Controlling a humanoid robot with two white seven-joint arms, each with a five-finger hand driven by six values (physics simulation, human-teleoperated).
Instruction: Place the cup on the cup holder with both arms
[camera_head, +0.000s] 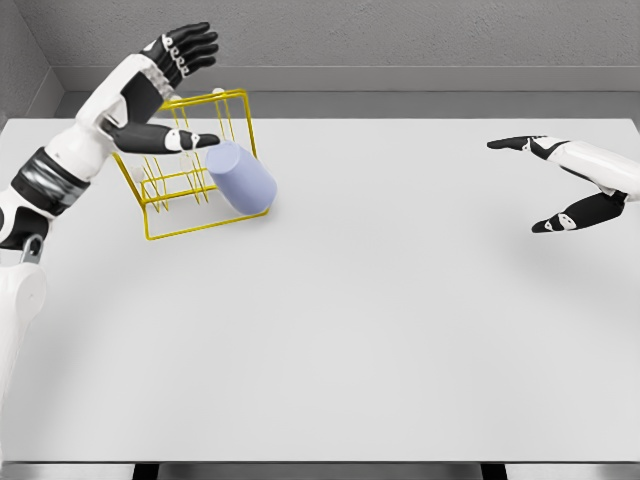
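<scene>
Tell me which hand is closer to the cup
Left. The left hand is right beside the cup, over the rack; the right hand is far across the table.

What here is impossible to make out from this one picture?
- Head view: whether the cup hangs on a peg or only leans on the yellow cup holder; its own body hides the contact.
- The right hand: wrist cut off by the right edge.
- The left hand covers the holder's back corner.
</scene>
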